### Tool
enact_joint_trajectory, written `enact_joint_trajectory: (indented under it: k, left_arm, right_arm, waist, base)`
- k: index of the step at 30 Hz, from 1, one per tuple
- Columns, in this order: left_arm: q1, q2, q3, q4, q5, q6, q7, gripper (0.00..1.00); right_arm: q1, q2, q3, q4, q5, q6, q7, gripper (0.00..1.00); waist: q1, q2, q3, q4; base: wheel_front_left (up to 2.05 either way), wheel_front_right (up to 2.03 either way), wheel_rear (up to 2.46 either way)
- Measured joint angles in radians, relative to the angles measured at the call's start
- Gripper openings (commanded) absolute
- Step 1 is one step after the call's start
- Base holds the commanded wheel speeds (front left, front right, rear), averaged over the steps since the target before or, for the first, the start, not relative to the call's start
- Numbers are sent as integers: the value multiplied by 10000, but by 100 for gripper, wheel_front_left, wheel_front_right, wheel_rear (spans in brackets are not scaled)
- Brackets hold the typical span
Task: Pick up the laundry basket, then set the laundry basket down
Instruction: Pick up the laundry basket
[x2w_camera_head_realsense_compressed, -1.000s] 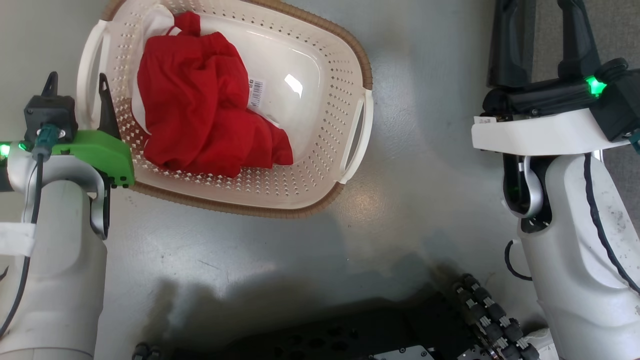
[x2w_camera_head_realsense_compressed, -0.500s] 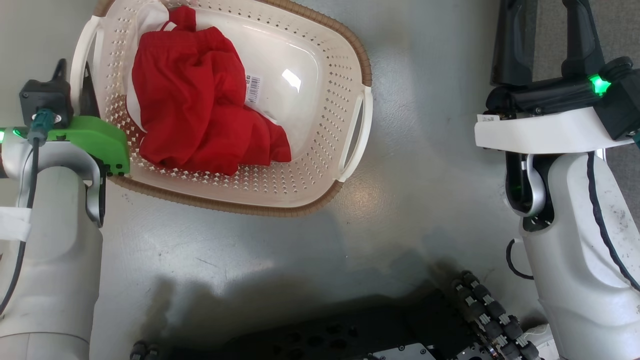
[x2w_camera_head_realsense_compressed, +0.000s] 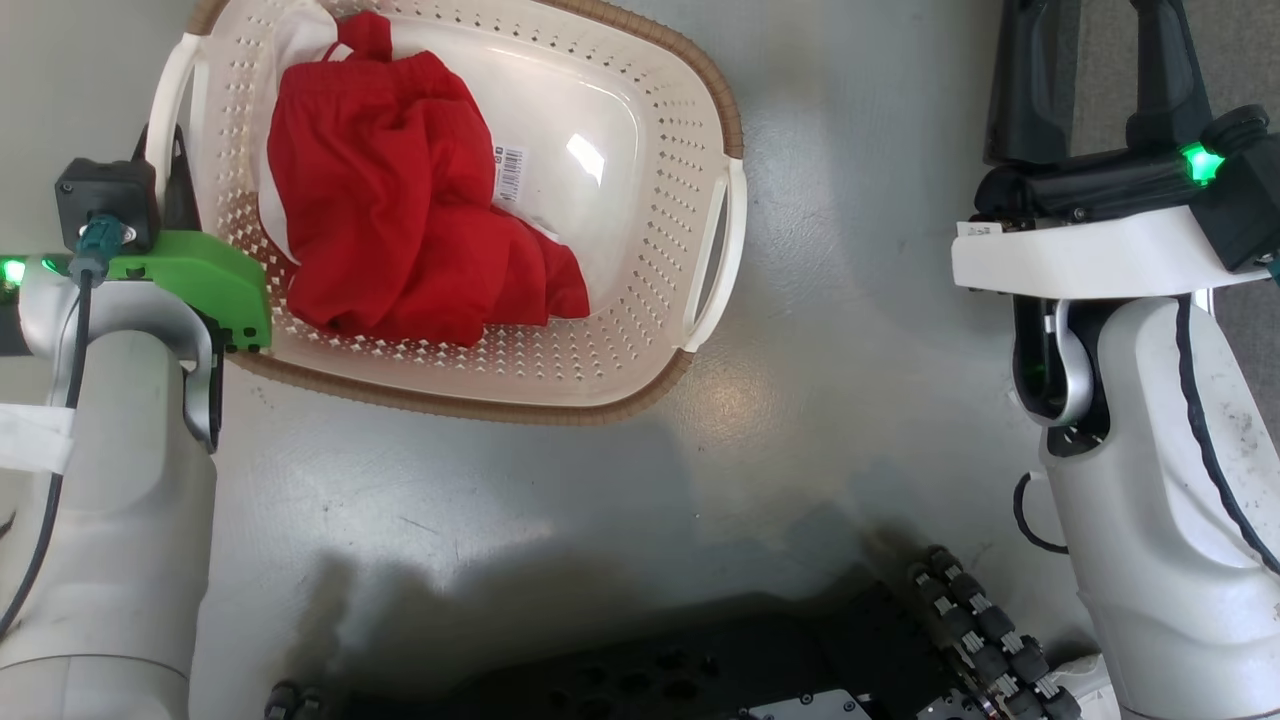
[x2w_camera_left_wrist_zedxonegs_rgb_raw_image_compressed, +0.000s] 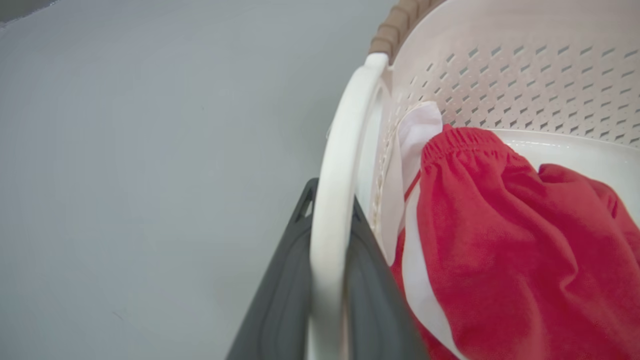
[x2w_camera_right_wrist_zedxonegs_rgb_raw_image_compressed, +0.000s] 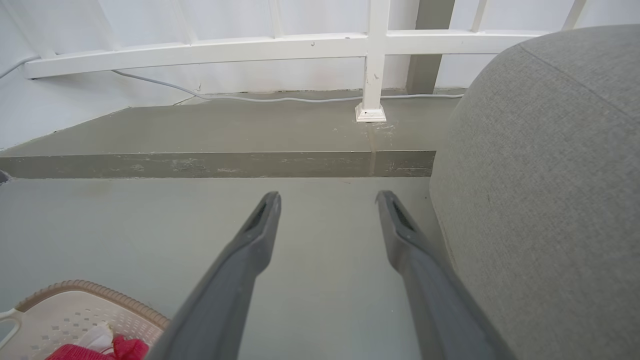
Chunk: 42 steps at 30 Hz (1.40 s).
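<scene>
Laundry basket (x2w_camera_head_realsense_compressed: 725, 100) sits far left, red cloth (x2w_camera_head_realsense_compressed: 400, 230) inside; we cannot tell if it touches the floor (x2w_camera_head_realsense_compressed: 850, 250). Left gripper (x2w_camera_left_wrist_zedxonegs_rgb_raw_image_compressed: 331, 205) pinches the left handle (x2w_camera_left_wrist_zedxonegs_rgb_raw_image_compressed: 345, 130). Right gripper (x2w_camera_right_wrist_zedxonegs_rgb_raw_image_compressed: 328, 196) hangs wide, empty, well right. One-handle lift likely tilts it, so we raise slowly and grip firmly.

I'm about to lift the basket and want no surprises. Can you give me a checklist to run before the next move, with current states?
1. Left gripper on left handle: fingers hug both sides, no gap visible. Ok.
2. Right gripper on right handle: open and well apart from it. Not ok.
3. Path from right gripper to right handle: bare floor between them. Ok.
4. Red cloth inside the basket, nothing over the rim. Ok.
5. Basket sitting flat on the floor: cannot tell.
</scene>
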Motion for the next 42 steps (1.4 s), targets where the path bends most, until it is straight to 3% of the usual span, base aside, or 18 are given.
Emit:
enact_joint_trajectory:
  k: [11, 42]
  left_arm:
    - [13, -742, 591, 125, -851, 0, 2, 0]
    - [512, -1035, 401, 213, -1216, -196, -2, 0]
  right_arm:
    - [-78, -2, -36, 288, 17, -2, -2, 100]
    - [-78, 0, 33, 476, 188, -2, -2, 100]
  waist:
    - [0, 0, -407, 65]
    - [0, 0, -695, -70]
  base:
    - [0, 0, 0]
    - [0, 0, 0]
